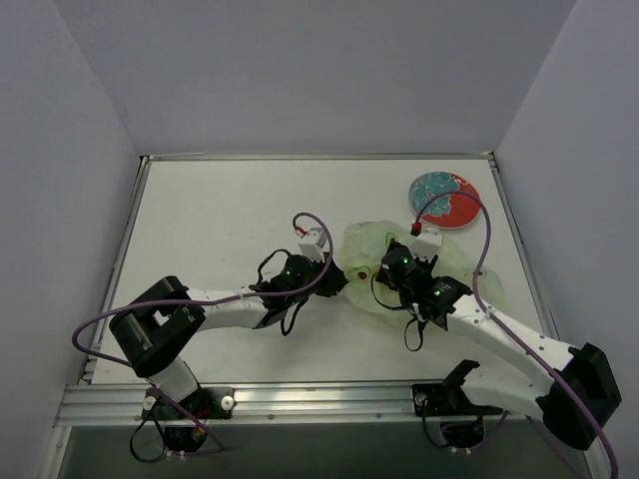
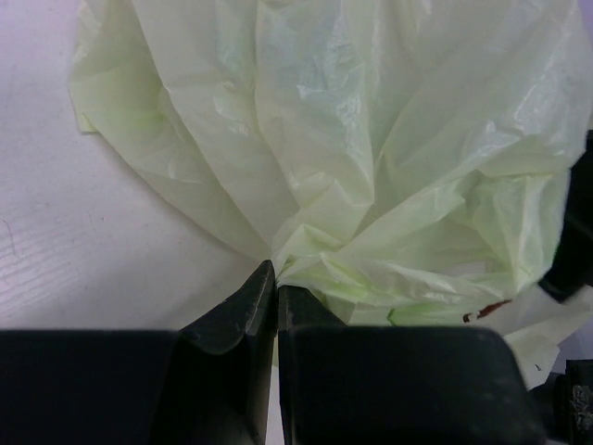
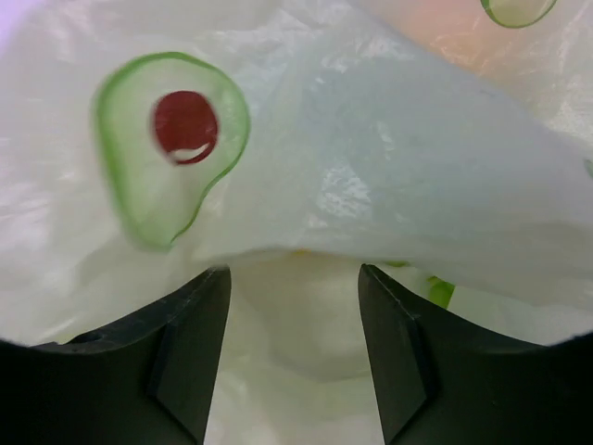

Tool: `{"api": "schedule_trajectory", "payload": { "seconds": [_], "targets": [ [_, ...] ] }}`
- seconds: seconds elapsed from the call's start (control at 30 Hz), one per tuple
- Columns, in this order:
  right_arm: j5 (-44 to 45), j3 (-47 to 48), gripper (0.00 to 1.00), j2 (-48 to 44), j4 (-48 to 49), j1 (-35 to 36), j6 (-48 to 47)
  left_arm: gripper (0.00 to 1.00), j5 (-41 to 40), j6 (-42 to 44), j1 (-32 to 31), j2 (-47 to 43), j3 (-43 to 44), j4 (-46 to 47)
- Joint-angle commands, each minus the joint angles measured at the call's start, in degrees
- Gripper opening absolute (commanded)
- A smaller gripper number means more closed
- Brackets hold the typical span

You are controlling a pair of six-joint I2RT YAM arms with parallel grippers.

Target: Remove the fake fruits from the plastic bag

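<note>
L gripper [image 2: 276, 283] pinched tight on bag [image 2: 371, 139] edge; R gripper [image 3: 293, 276] jaws wide amid bag folds; plate [image 1: 445, 199] just beyond.

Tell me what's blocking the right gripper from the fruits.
The bag: its film drapes across right in front of the open right gripper. The fruits are hidden inside; only a lime-green sliver, maybe one of them, peeks under the fold.

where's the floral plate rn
In the top view the floral plate lies at the far right of the table, just beyond the pale green plastic bag that both arms are working on.
</note>
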Motion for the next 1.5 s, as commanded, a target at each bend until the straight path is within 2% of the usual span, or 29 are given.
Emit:
{"api": "schedule_trajectory", "payload": {
  "seconds": [0.0, 0.1, 0.2, 0.3, 0.37, 0.4, 0.47, 0.57, 0.73, 1.0, 1.07, 1.1, 1.2, 1.3, 1.47],
  "targets": [
    [9.4, 1.1, 0.52, 7.0, -0.2, -0.4, -3.8, 0.02, 0.0, 0.5, -0.1, -1.0, 0.4, 4.8],
    [8.8, 1.7, 0.49, 9.8, 3.2, -3.9, -6.5, 0.02, -0.2, 0.8, -0.1, -2.1, -0.3, 4.8],
    [3.6, 0.6, 0.48, 11.7, 9.1, -9.4, -8.3, 0.02, -0.8, 1.0, -0.1, -2.1, -0.3, 4.7],
    [0.3, -0.3, 0.52, 13.6, 14.6, -11.7, -8.6, 0.02, -0.2, 0.9, -0.1, -1.1, -0.3, 5.2],
    [-1.9, -0.4, 0.55, 14.9, 18.1, -11.8, -10.5, 0.02, -0.2, 0.8, -0.1, -0.6, -0.3, 5.5],
    [-6.3, -0.8, 0.59, 16.0, 19.7, -11.8, -11.2, 0.02, -0.3, 0.6, -0.1, -0.5, -0.2, 5.4],
    [-9.3, -1.3, 0.66, 17.2, 22.3, -11.7, -11.6, 0.02, -0.4, 0.7, -0.1, -0.5, -0.3, 5.4],
    [-14.6, -2.8, 0.70, 18.7, 25.4, -11.7, -13.5, 0.02, -0.8, 0.9, -0.1, -0.7, -0.5, 5.4],
    [-16.0, -3.4, 0.78, 21.5, 25.8, -12.2, -15.7, 0.02, -1.3, 1.4, -0.1, -1.5, -0.5, 4.8],
    [-17.5, -2.3, 0.82, 29.4, 27.6, -12.5, -17.1, 0.02, -1.5, 1.8, 0.0, -2.6, -0.7, 4.3],
    [-17.1, -2.2, 0.76, 28.5, 27.4, -12.5, -17.2, 0.02, -1.6, 1.8, 0.0, -2.8, -0.8, 4.2],
    [-16.5, -2.6, 0.60, 26.3, 27.4, -12.2, -17.0, 0.02, -1.7, 1.8, 0.0, -2.8, -0.8, 4.2],
    [-14.2, -3.8, 0.32, 19.7, 26.1, -11.8, -16.5, 0.02, -1.7, 2.0, 0.1, -2.9, -0.9, 4.2],
    [-12.5, -4.7, 0.22, 13.3, 22.5, -11.0, -16.1, 0.02, -1.6, 1.8, 0.1, -2.9, -0.9, 4.2],
    [-11.2, -7.0, 0.15, 3.7, 17.1, -10.2, -14.3, 0.02, -1.8, 1.8, 0.1, -3.1, -1.0, 4.3]
  ]
}}
